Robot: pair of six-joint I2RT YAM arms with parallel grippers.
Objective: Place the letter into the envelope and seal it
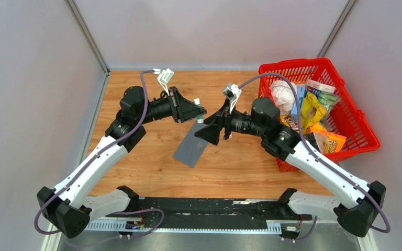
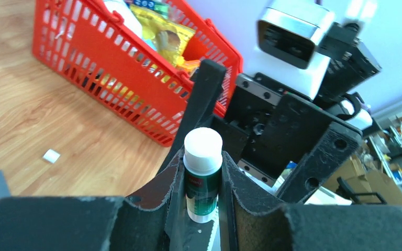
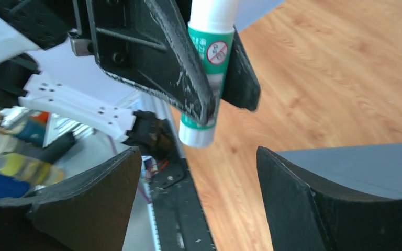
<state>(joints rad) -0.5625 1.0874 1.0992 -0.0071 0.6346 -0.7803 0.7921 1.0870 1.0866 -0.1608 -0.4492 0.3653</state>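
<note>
3 pale walls (image 1: pixel 31 78) enclose the wood table (image 1: pixel 241 167) bearing 1 grey envelope (image 1: pixel 191 147).

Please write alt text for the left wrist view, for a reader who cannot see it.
The left gripper is shut on a glue stick with a white cap and green label. Just beyond it is the open right gripper, and at the upper left a red basket of groceries stands on the wooden table.

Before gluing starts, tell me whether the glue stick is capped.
Capped: a white cap sits on the glue stick clamped in the left gripper.
</note>
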